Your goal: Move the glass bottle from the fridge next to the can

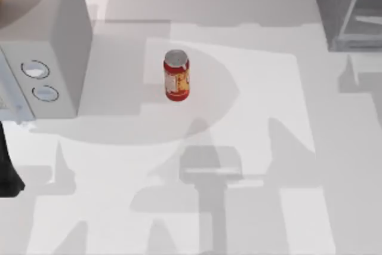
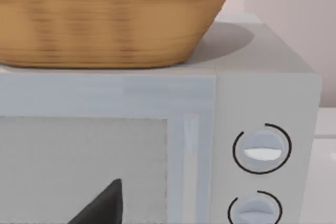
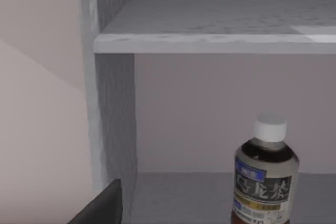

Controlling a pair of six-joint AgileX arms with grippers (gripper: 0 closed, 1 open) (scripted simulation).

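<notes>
White table lies under my arms. I cannot tell if my right claw is open; it looks into the fridge at the glass bottle, upright on a shelf. I am reaching. Next I must grab it, then carry it beside the can.

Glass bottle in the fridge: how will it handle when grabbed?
The glass bottle stands upright on a fridge shelf, tall and narrow, so probably tippy if nudged high. The smooth body likely slips under light grip. Dark liquid up to the neck suggests it is fairly heavy.
</notes>
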